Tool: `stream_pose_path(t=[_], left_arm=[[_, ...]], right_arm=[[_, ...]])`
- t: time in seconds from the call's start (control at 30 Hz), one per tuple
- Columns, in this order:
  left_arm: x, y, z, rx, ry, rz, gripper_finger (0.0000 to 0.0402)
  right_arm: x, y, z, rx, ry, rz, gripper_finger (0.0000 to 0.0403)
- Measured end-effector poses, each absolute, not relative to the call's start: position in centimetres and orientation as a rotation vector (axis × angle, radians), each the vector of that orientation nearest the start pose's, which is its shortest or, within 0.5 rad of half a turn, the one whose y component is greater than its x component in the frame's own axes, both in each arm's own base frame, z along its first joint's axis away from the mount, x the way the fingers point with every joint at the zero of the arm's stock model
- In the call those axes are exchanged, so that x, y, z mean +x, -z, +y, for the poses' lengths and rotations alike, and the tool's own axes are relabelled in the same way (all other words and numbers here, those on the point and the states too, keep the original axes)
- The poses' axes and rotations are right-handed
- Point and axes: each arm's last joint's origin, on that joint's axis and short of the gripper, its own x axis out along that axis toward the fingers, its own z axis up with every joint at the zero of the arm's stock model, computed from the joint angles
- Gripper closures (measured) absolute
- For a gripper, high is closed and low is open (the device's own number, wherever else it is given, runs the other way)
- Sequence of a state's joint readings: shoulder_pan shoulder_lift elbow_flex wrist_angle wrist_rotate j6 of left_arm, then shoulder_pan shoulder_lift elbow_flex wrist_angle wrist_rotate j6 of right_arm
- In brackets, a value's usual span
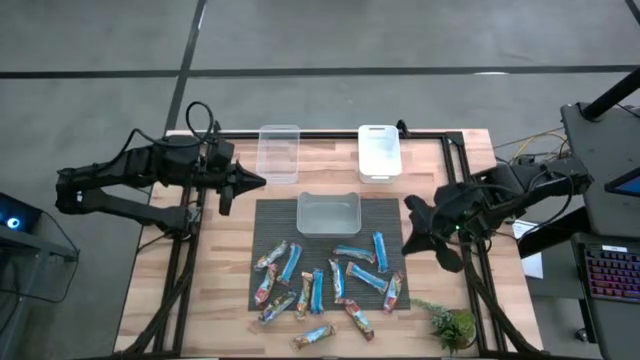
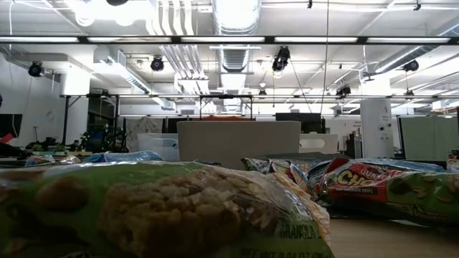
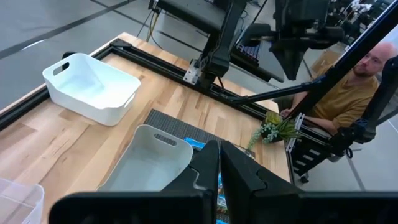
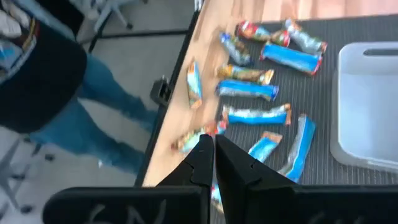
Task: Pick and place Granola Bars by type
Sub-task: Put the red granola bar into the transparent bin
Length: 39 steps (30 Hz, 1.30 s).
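Several granola bars lie scattered flat on a dark mat (image 1: 385,212). Some have blue wrappers (image 1: 381,251) (image 4: 247,89), others multicoloured ones (image 1: 266,286) (image 4: 254,30). One bar (image 1: 314,336) lies on the bare wood near the front edge. In the low view, bars (image 2: 165,215) fill the foreground. My left gripper (image 1: 260,182) (image 3: 219,163) hovers shut over the table's far left, pointing toward the tubs. My right gripper (image 1: 410,207) (image 4: 213,152) hovers shut over the mat's right edge, tipped down toward the bars. Neither holds anything.
A grey tub (image 1: 328,213) (image 3: 152,163) stands on the mat's far edge. A clear tub (image 1: 279,152) and a white tub (image 1: 379,152) (image 3: 93,87) stand at the table's far edge. A small plant (image 1: 452,325) is at the near right corner. People (image 3: 354,87) (image 4: 62,93) are beside the table.
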State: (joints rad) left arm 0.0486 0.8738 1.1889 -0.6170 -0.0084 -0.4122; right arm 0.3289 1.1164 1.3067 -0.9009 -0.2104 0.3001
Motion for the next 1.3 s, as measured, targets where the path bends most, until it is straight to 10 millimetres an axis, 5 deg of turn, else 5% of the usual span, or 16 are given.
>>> stream_pose_path(t=[0.6, 1.3], left_arm=[[15.8, -41.0, 0.8, -0.414, -0.118, 0.284, 0.0401], [15.8, -41.0, 0.8, -0.414, -0.119, 0.291, 0.0401]], right_arm=[[18.9, -37.2, 7.6, 0.036, -0.391, 0.873, 0.0394], [23.7, -29.5, 12.5, -0.238, -0.502, 1.296, 0.0394]])
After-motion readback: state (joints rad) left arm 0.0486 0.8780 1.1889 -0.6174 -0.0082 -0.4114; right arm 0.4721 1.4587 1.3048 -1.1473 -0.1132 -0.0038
